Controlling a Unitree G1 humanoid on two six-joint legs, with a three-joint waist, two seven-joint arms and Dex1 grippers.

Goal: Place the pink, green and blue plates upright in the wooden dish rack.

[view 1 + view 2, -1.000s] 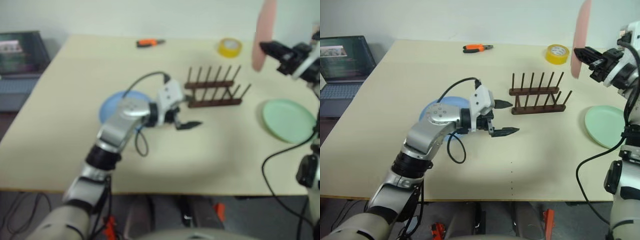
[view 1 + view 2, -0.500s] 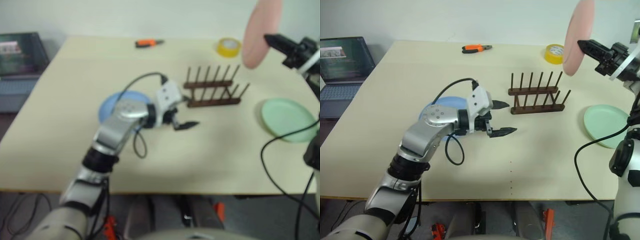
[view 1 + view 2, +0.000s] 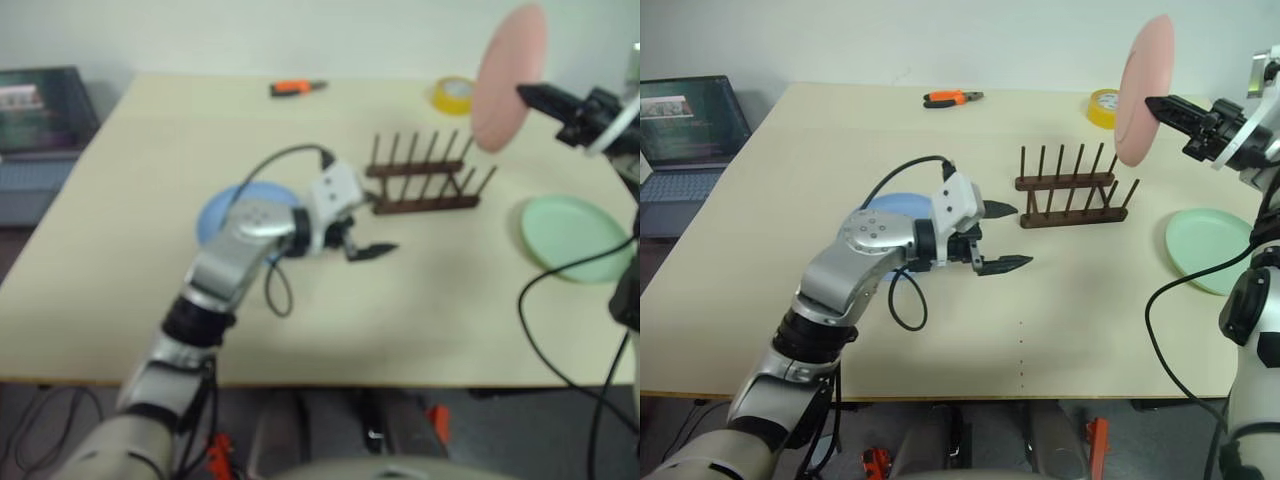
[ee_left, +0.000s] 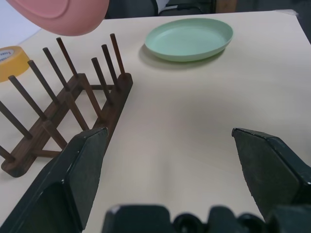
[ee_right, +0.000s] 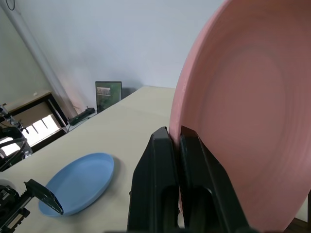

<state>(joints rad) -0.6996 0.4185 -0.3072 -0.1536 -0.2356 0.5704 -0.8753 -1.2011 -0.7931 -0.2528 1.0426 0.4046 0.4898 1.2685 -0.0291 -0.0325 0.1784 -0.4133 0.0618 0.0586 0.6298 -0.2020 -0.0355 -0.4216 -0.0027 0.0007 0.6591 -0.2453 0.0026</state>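
My right gripper (image 3: pixel 1158 104) is shut on the rim of the pink plate (image 3: pixel 1143 88), holding it upright in the air above the right end of the wooden dish rack (image 3: pixel 1070 192). Its fingers (image 5: pixel 163 145) pinch the plate's edge (image 5: pixel 243 121). No plate stands between the rack's pegs. The green plate (image 3: pixel 1208 248) lies flat on the table to the right of the rack. The blue plate (image 3: pixel 890 208) lies flat to the left, partly hidden behind my left arm. My left gripper (image 3: pixel 1006 237) hovers open and holds nothing, just left of the rack (image 4: pixel 63 97).
A yellow tape roll (image 3: pixel 1102 106) sits behind the rack and orange-handled pliers (image 3: pixel 952 97) lie near the table's far edge. A laptop (image 3: pixel 685 130) stands off the table's left side. Bare tabletop (image 3: pixel 1070 310) stretches in front of the rack.
The pink plate has turned in my right gripper from nearly edge-on to showing more of its face. My left arm has stayed still.
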